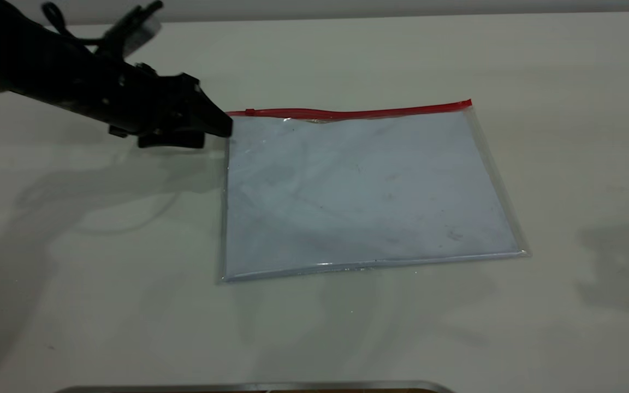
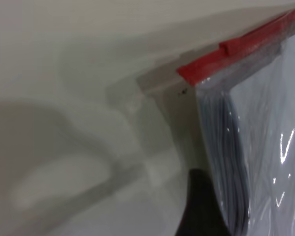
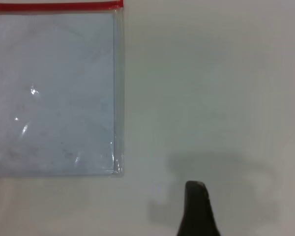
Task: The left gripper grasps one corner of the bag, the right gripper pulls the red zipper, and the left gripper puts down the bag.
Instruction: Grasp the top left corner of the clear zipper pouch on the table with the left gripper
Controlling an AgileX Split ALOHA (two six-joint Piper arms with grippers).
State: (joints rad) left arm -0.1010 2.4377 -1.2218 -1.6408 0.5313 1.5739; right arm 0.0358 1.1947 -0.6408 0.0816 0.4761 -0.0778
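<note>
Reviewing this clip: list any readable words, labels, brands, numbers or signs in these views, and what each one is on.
None can be read in any view.
The bag: pale bluish face with faint smudges, no print.
The red zipper: plain red, no lettering.
The left gripper, at the bag's zipper-side corner: plain black, no marking.
The right gripper, away from the bag: plain black, no marking.
The table: bare, no label.

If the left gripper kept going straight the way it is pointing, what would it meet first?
Most likely the bag: the left gripper points right at its left edge, just below the red zipper corner. Whether it already touches is unclear.
</note>
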